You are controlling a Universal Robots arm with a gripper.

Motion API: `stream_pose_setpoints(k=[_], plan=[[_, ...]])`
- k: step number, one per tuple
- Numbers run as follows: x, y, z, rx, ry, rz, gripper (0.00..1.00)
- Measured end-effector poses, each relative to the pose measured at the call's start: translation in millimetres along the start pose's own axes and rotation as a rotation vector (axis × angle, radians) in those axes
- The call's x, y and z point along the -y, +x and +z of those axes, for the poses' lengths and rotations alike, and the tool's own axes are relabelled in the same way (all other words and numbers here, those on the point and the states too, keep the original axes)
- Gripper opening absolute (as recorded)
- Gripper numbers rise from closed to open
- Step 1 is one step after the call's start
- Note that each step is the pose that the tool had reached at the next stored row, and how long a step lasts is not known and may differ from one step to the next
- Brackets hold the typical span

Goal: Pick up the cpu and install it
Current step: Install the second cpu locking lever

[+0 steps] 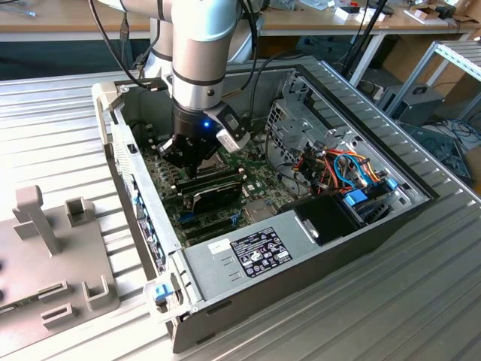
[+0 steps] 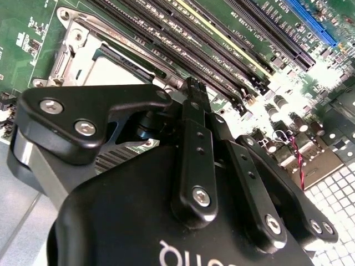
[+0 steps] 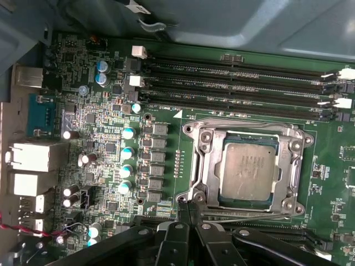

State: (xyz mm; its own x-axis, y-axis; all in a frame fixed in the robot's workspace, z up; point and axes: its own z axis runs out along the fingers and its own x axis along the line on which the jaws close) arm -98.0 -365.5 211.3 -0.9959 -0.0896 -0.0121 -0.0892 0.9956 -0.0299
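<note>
The cpu [image 3: 248, 169], a small square chip with a silvery-grey top, lies flat in the dark socket on the green motherboard [image 3: 111, 122], with the metal frame [image 3: 202, 160] around it. In the second wrist view a corner of the cpu [image 2: 113, 71] shows past the gripper body. My gripper [image 3: 187, 208] is shut with nothing between its fingers, its tips just beside the socket's edge and off the chip. Seen from the exterior view, the gripper [image 1: 192, 156] hangs low inside the open computer case [image 1: 225, 259], over the motherboard [image 1: 259, 177].
Long black memory slots [image 3: 238, 83] run beside the socket, and capacitors [image 3: 127, 152] stand on its other side. In the case sit a drive cage [image 1: 297, 113], coloured cables [image 1: 349, 169] and a power supply [image 1: 252, 252]. A grey fixture [image 1: 45, 248] stands at the exterior view's left.
</note>
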Motion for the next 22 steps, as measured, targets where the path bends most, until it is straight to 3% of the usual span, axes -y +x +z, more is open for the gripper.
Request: stream_pose_setpoints(k=[15, 22], plan=[[-0.7, 1.8, 2.6, 0.0000, -0.0001, 0.000, 0.11], [-2.1, 1.8, 3.7, 0.0004, -0.0043, 0.000, 0.11]])
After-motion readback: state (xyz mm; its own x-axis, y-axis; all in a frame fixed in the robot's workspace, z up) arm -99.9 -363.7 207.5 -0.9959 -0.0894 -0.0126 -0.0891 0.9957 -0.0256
